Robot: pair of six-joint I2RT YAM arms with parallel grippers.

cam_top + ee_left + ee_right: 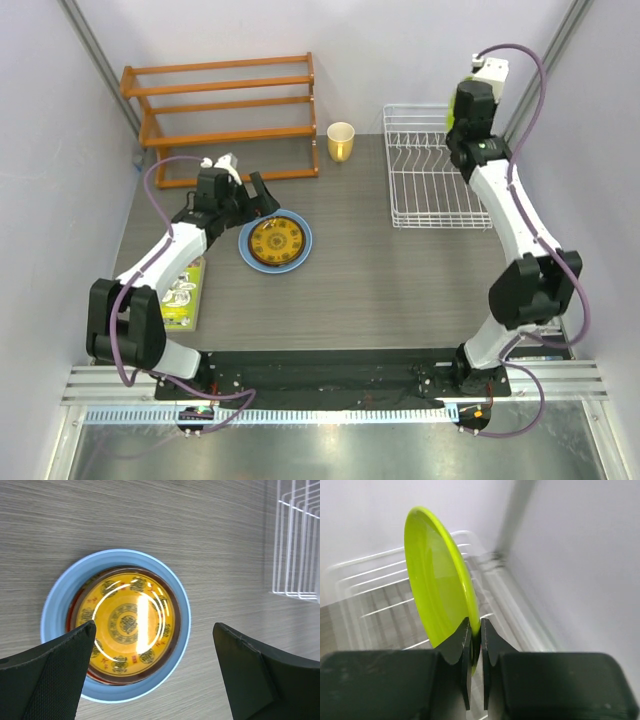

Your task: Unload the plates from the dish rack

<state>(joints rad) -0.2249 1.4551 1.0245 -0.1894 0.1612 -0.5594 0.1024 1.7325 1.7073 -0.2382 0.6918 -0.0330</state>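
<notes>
The large light blue plate (297, 250) lies flat on the table left of centre, with the yellow-brown patterned plate (275, 241) stacked in it. A dark red rim (76, 611) shows between them. My left gripper (258, 197) is open and empty well above the stack's far edge; in the left wrist view (154, 627) the stack (127, 622) lies between its fingers. My right gripper (462, 122) is shut on the rim of the lime green plate (435, 580) and holds it upright over the far right of the white wire dish rack (430, 190). The rack looks empty otherwise.
An orange wooden shelf rack (225, 110) stands at the back left. A yellow cup (341, 141) stands between it and the dish rack. A green and white printed packet (183, 290) lies under the left arm. Walls close in on both sides.
</notes>
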